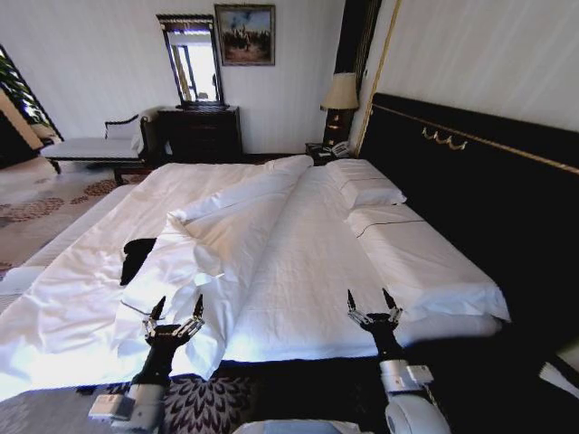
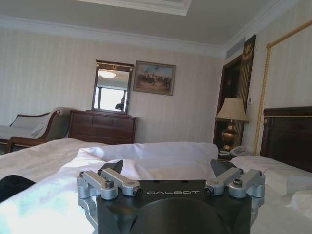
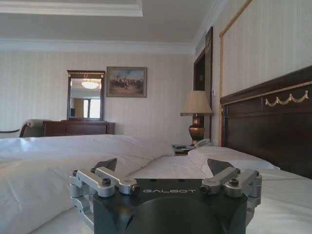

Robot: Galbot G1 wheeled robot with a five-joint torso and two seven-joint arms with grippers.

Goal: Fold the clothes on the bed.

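Across the head view, the bed (image 1: pixel 298 271) occupies most of the scene, its white duvet (image 1: pixel 226 244) bunched into a long ridge running from the near edge toward the pillows (image 1: pixel 366 190) by the dark headboard (image 1: pixel 479 199). A black garment (image 1: pixel 136 258) lies on the sheet on the robot's left side of the bed, partly covered by the rumpled duvet; only a dark patch is exposed, and no lettering can be made out. In the left wrist view the same dark cloth (image 2: pixel 12 186) appears at the picture's edge, well apart from the fingers.

At the near edge of the mattress, the left gripper (image 1: pixel 175 312) is raised over the duvet's hanging corner, its jaws spread wide and holding nothing. The right gripper (image 1: pixel 372 306) stands at the same edge farther toward the headboard side, over flat sheet, jaws likewise spread wide and empty. Both wrist views confirm this: the left gripper (image 2: pixel 168 171) and the right gripper (image 3: pixel 163 169) each show two separated fingertips with nothing between them.

Beyond the bed stand a dark dresser (image 1: pixel 201 134) with a mirror (image 1: pixel 192 63), a framed painting (image 1: pixel 245 34), a chaise bench (image 1: pixel 95 145) and a bedside lamp (image 1: pixel 341 99).
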